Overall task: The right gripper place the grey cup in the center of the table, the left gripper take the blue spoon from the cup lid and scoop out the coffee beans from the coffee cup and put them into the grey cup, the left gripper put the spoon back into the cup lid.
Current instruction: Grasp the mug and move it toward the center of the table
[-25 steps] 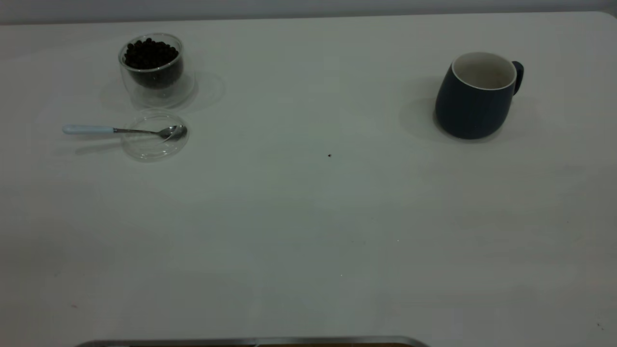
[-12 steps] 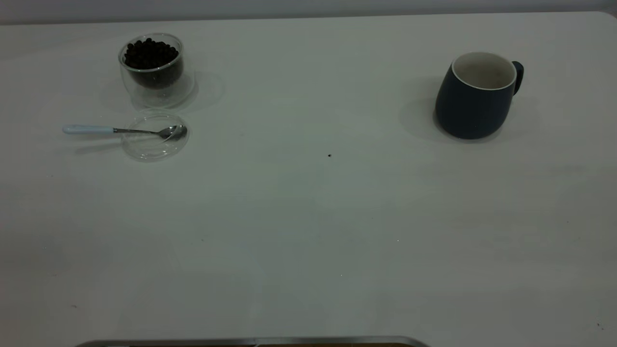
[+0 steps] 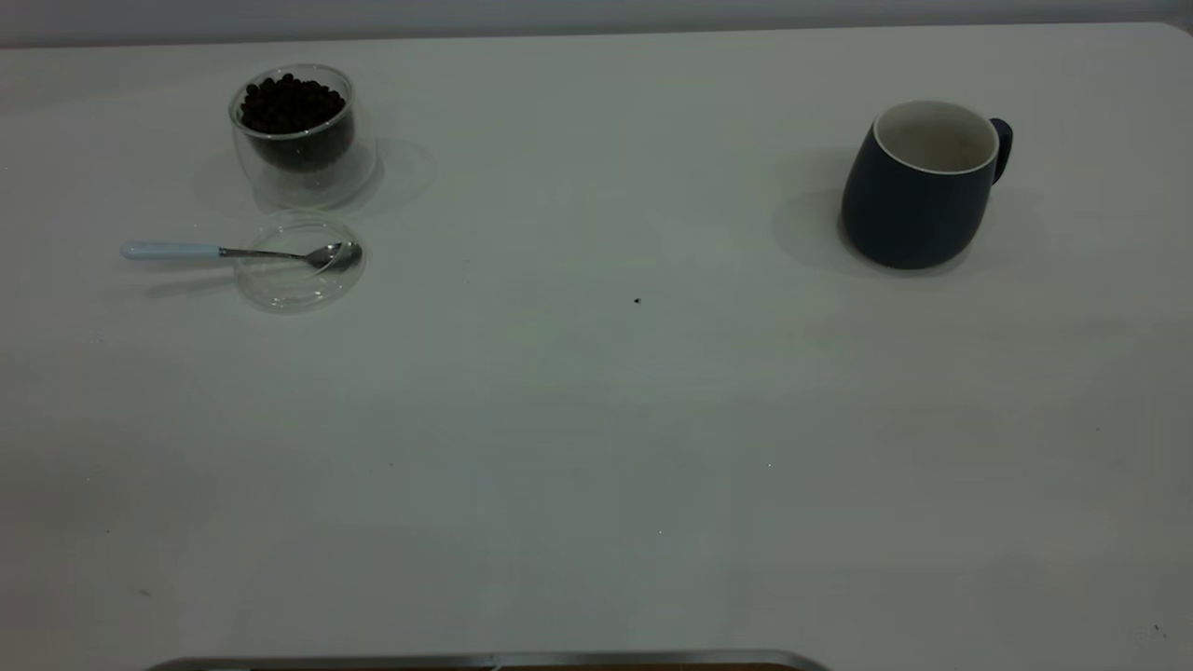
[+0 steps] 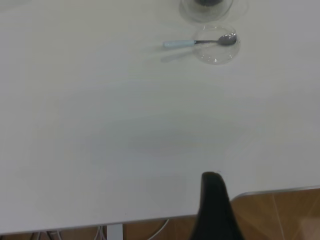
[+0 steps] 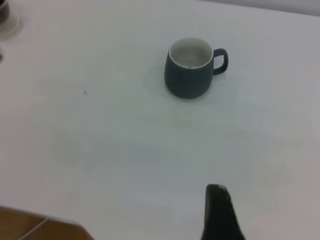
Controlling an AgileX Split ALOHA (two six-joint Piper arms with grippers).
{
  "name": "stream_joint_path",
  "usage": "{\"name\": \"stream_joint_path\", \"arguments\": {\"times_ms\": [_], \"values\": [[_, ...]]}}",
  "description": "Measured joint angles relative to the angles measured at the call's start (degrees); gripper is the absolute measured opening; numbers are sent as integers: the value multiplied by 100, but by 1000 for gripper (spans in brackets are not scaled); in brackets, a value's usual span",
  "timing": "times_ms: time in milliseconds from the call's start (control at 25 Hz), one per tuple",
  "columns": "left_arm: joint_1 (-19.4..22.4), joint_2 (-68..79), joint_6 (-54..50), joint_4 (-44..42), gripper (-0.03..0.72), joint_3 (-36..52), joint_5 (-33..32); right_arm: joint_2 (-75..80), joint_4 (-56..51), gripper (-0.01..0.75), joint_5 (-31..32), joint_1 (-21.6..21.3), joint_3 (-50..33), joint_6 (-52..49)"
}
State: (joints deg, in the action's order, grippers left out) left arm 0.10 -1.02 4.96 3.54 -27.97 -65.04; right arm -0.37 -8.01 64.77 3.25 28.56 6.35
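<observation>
The grey cup (image 3: 918, 200) stands upright on the table (image 3: 596, 447) at the far right, handle to the right; it also shows in the right wrist view (image 5: 189, 75). The coffee cup (image 3: 296, 149) with coffee beans (image 3: 291, 104) stands at the far left. In front of it lies the cup lid (image 3: 298, 280) with the blue spoon (image 3: 186, 251) across it, bowl on the lid, handle pointing left. Both also show in the left wrist view: the lid (image 4: 216, 50) and the spoon (image 4: 200, 43). A black part of my left gripper (image 4: 212, 205) hangs over the near table edge, far from the spoon. A black part of my right gripper (image 5: 217, 212) is well short of the grey cup.
A small dark speck (image 3: 637, 300) lies near the table's middle. A metal strip (image 3: 485, 662) runs along the near edge. Wooden floor (image 4: 280, 215) shows beyond the table edge in the left wrist view.
</observation>
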Motion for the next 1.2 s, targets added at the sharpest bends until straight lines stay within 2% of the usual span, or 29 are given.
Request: {"name": "stream_joint_path", "arguments": {"times_ms": [240,440,600,920,1200], "values": [[0,0,0,0,593,0,0,696,182,585,-442,0,219,-101],[0,0,0,0,593,0,0,2295,574,640,-602,0,648,-121],[0,0,0,0,593,0,0,3639,876,647,-998,0,953,83],[0,0,-5,0,593,0,0,5961,987,648,-2132,0,1356,1968],[0,0,-11,0,593,0,0,7831,990,648,-3416,0,1491,3454]]}}
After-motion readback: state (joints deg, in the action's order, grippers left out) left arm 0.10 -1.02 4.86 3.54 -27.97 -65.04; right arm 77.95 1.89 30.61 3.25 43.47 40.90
